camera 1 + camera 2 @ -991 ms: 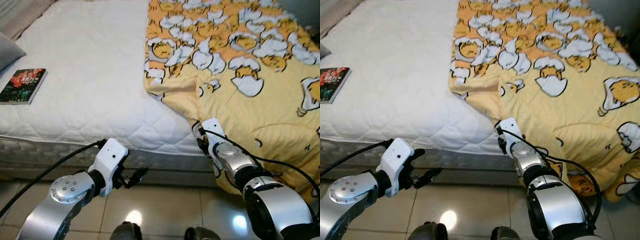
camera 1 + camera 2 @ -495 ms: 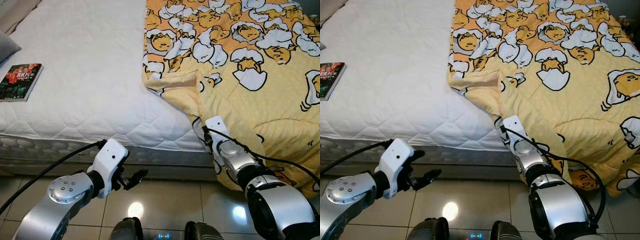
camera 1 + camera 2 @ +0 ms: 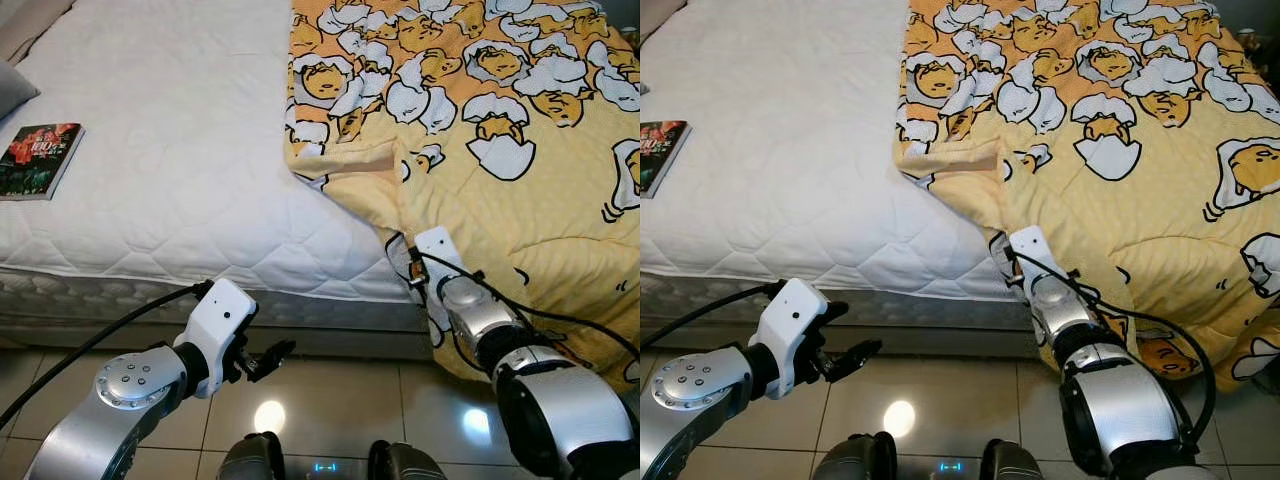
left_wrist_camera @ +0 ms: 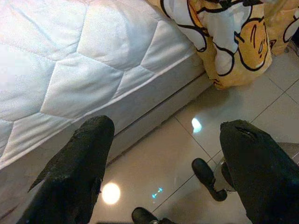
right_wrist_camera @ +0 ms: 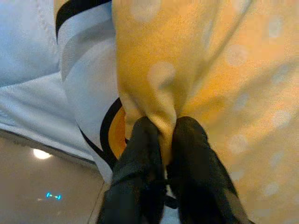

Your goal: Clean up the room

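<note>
**Right claw clamped on blanket at bed edge**

Right claw (image 5: 161, 149) pinched tight on a fold of the yellow blanket (image 3: 500, 200), at the bed's near edge where the blanket hangs toward the floor (image 3: 330, 400). Blanket spread over the right part of the white mattress (image 3: 180, 170); egg-character cartoon print, no readable text. Left claw (image 3: 268, 357) spread apart, holding nothing, high above the floor tiles beside the bed. Book (image 3: 40, 160) flat on the mattress at far left; cover lettering too small to read.

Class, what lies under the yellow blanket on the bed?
The white mattress runs under the blanket; anything else beneath is covered. The right gripper pinches the blanket's edge.
</note>
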### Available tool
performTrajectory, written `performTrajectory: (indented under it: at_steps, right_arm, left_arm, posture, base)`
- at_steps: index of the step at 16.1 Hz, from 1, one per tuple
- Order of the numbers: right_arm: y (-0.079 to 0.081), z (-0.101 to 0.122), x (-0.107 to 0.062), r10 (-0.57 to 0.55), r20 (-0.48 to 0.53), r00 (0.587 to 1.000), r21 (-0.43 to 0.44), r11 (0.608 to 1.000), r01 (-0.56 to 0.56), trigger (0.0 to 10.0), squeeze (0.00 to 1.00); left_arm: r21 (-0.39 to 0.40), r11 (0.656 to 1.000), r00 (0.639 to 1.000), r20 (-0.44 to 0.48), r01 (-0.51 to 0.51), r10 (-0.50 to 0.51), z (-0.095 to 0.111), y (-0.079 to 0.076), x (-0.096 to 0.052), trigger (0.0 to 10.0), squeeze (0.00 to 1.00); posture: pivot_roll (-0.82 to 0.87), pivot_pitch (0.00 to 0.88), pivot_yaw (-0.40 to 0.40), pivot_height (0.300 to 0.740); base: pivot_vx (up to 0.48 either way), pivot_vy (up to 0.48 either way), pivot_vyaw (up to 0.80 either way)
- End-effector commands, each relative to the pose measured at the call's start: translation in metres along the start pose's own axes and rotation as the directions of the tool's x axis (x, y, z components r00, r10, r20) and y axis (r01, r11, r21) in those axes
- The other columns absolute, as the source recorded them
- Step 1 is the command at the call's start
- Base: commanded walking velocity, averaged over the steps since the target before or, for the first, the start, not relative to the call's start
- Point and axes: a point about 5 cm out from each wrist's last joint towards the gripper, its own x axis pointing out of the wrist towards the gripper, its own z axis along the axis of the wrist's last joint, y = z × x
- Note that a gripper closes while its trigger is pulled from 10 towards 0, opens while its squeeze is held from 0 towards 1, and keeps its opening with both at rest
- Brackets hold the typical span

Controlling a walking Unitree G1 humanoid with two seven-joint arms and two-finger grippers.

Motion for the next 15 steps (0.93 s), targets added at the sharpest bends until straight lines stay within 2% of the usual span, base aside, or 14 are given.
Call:
performTrajectory:
  at_steps: [1, 4, 6, 7, 8, 9, 10, 11, 12, 13, 15]
  right_arm:
    - [-0.004, -0.001, 0.000, -0.001, -0.013, 1.000, 0.023, 1.000, 0.001, 0.0, 0.00]
    - [-0.008, 0.000, 0.000, -0.007, -0.004, 1.000, 0.064, 0.998, 0.007, 0.0, 0.00]
    - [-0.010, 0.004, 0.000, 0.025, 0.036, 0.999, 0.149, 0.988, -0.031, 0.0, 0.00]
    - [-0.005, 0.009, 0.000, 0.098, 0.092, 0.991, 0.207, 0.972, -0.116, 0.0, 0.00]
    - [0.007, 0.015, -0.002, 0.240, 0.168, 0.956, 0.237, 0.932, -0.276, 0.0, 0.00]
    - [0.018, 0.017, -0.005, 0.363, 0.216, 0.906, 0.227, 0.884, -0.408, 0.0, 0.00]
    - [0.040, 0.010, -0.017, 0.626, 0.267, 0.733, 0.117, 0.734, -0.669, 0.0, 0.00]
    - [0.046, 0.004, -0.022, 0.700, 0.261, 0.664, 0.077, 0.671, -0.737, 0.0, 0.00]
    - [0.055, -0.005, -0.032, 0.802, 0.249, 0.543, 0.039, 0.552, -0.833, 0.0, 0.00]
    - [0.060, -0.011, -0.037, 0.848, 0.237, 0.475, 0.019, 0.484, -0.875, 0.0, 0.00]
    - [0.071, -0.039, -0.066, 0.977, 0.085, 0.196, -0.083, 0.203, -0.976, 0.0, 0.00]
  left_arm:
    - [-0.004, 1.000, 1.000, -0.011, 0.002, -0.002, -0.002, -0.001, -0.003, 10.0, 0.16]
    - [-0.003, 1.000, 1.000, -0.011, -0.001, 0.001, -0.002, 0.001, -0.001, 10.0, 0.16]
    - [-0.002, 1.000, 1.000, -0.007, 0.009, -0.009, -0.002, 0.002, 0.001, 10.0, 0.16]
    - [-0.001, 1.000, 1.000, -0.006, 0.011, -0.011, -0.003, 0.003, 0.001, 10.0, 0.16]
    - [-0.003, 1.000, 1.000, -0.002, 0.008, -0.008, -0.002, 0.004, 0.001, 10.0, 0.16]
    - [-0.005, 1.000, 1.000, -0.001, 0.004, -0.004, -0.003, 0.005, 0.001, 10.0, 0.16]
    - [-0.008, 1.000, 1.000, -0.003, 0.000, 0.000, -0.005, 0.006, 0.002, 10.0, 0.16]
    - [-0.009, 1.000, 1.000, -0.004, 0.000, 0.000, -0.006, 0.006, 0.002, 10.0, 0.16]
    - [-0.010, 1.000, 1.000, -0.005, 0.005, -0.005, -0.006, 0.005, 0.003, 10.0, 0.16]
    - [-0.011, 1.000, 1.000, -0.004, 0.012, -0.012, -0.006, 0.004, 0.003, 10.0, 0.16]
    - [-0.004, 0.999, 0.999, -0.010, 0.041, -0.041, -0.007, 0.001, 0.006, 10.0, 0.16]
  posture:
    - [0.14, 0.200, 0.014, 0.740]
    - [0.13, 0.193, 0.015, 0.740]
    - [0.10, 0.169, 0.014, 0.740]
    - [0.09, 0.160, 0.012, 0.740]
    - [0.09, 0.160, 0.012, 0.740]
    - [0.08, 0.144, 0.006, 0.740]
    - [0.06, 0.139, 0.009, 0.740]
    - [0.06, 0.137, 0.010, 0.740]
    - [0.06, 0.135, 0.013, 0.740]
    - [0.05, 0.136, 0.018, 0.740]
    - [0.05, 0.133, 0.021, 0.740]
  base:
    - [0.000, 0.000, 0.00]
    - [0.000, 0.000, 0.00]
    - [0.000, 0.000, 0.00]
    - [0.000, 0.000, 0.00]
    - [0.000, 0.000, 0.00]
    - [0.000, 0.000, 0.00]
    - [0.000, 0.000, 0.00]
    - [0.000, 0.000, 0.00]
    - [0.000, 0.000, 0.00]
    - [0.000, 0.000, 0.00]
    - [0.000, 0.000, 0.00]
